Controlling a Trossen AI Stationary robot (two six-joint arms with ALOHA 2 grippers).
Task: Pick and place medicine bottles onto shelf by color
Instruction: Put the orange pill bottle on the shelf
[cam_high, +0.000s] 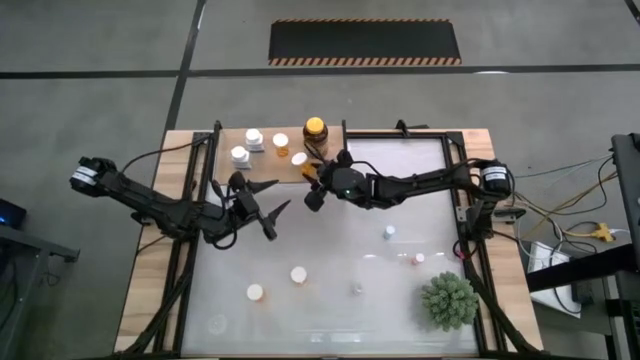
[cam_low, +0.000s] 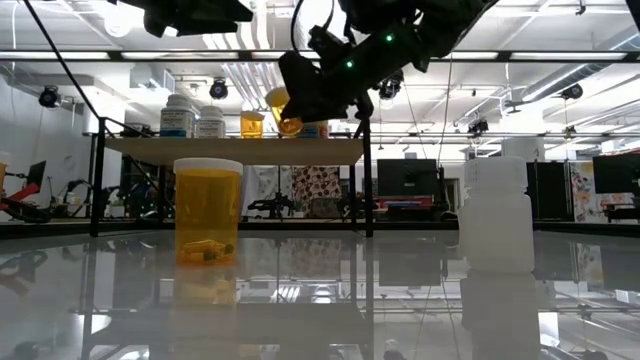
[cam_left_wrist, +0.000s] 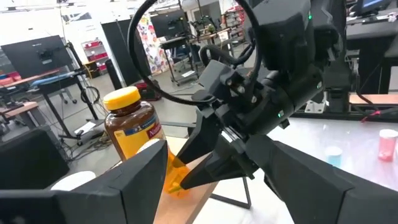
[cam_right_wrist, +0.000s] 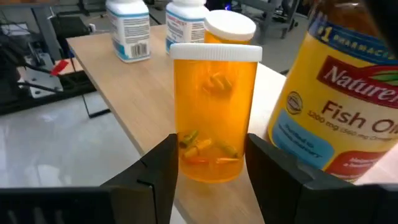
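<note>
The light-wood shelf (cam_high: 268, 170) stands at the table's far left. On it are two white bottles (cam_high: 247, 146), two orange white-capped bottles (cam_high: 290, 150) and the amber yellow-capped jar (cam_high: 315, 128). My right gripper (cam_high: 312, 178) is at the shelf's right end, next to the jar (cam_right_wrist: 336, 106), and is shut on an orange bottle (cam_right_wrist: 214, 106). My left gripper (cam_high: 268, 212) hovers open just near of the shelf, holding nothing; its wrist view faces the right gripper (cam_left_wrist: 249, 124). Several more bottles stand on the tabletop, among them an orange one (cam_low: 208, 210) and a white one (cam_low: 495, 215). My right gripper pinches the orange bottle's lower wall (cam_right_wrist: 186, 155) between its two fingers (cam_right_wrist: 155, 171), one on each side. The fingers come about level from the table's right. The cap is up and the bottle tilts slightly over the shelf board (cam_right_wrist: 124, 106). Whether its base touches the board I cannot tell.
A spiky green plant (cam_high: 448, 300) stands at the near right corner. Loose bottles (cam_high: 298, 274), (cam_high: 255, 292), (cam_high: 389, 232), (cam_high: 419, 258) dot the near half of the table. The shelf's black frame legs (cam_low: 97, 180) rise at its ends.
</note>
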